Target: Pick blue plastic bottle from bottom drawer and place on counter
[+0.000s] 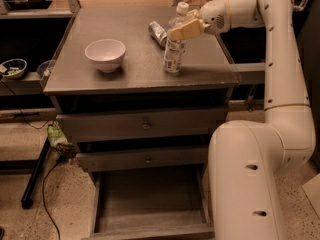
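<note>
Blue plastic bottle (173,59) upright on counter (135,71), rt of white bowl (105,54). Gripper (183,30) at its neck, prob. clamped on it. Bottom drawer (150,196) open, bare floor.

- The plastic bottle (173,59) is standing upright on the counter (130,79), right of its middle and toward its front edge.
- The bowl (105,54) is sitting on the counter's left half, well apart from the bottle.
- The can (158,33) is lying on its side on the counter, just behind the bottle.
- The gripper (182,30) is hanging over the counter at the bottle's upper part.
- The bottom drawer (150,194) is standing pulled out below the counter, under two upper drawers (145,125).
</note>
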Controlling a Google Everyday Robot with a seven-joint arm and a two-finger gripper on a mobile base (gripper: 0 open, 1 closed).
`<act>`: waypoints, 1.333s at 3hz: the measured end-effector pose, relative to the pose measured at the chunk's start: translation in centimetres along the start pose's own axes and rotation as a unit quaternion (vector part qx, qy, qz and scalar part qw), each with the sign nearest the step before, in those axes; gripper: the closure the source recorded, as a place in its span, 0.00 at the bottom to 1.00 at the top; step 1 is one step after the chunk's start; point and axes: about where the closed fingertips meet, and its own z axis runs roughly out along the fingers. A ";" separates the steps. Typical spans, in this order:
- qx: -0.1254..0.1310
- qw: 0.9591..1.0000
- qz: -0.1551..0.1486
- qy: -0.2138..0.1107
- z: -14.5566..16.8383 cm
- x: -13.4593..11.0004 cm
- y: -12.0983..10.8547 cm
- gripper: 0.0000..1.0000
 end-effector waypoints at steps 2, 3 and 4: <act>-0.043 0.998 0.034 -0.003 3.1 0.5 0.7 1.00; -0.041 0.999 0.034 -0.006 3.4 0.3 0.5 0.81; -0.041 0.999 0.034 -0.006 3.4 0.3 0.5 0.57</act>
